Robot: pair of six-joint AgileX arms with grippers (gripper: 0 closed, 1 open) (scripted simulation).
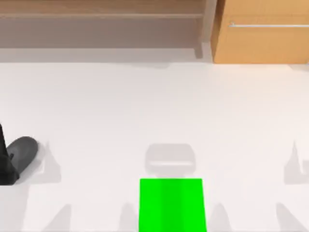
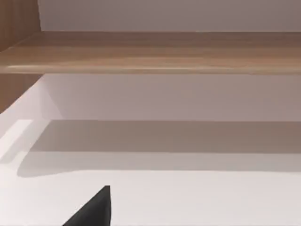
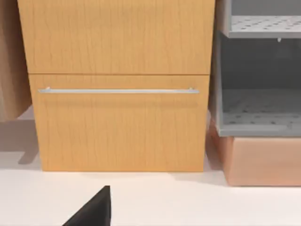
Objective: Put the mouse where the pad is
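Left gripper (image 1: 6,166) beside mouse (image 1: 23,150)

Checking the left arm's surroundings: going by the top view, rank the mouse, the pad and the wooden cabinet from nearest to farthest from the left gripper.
The left gripper sits at the table's left edge.
1. Mouse: right beside the gripper, far left.
2. Pad: near the middle of the front edge.
3. Cabinet: back right corner.

Top view: looking down on the table (image 1: 159,106). Wrist views: low, facing level across it, left toward the shelf (image 2: 155,52), right toward the cabinet (image 3: 117,84).
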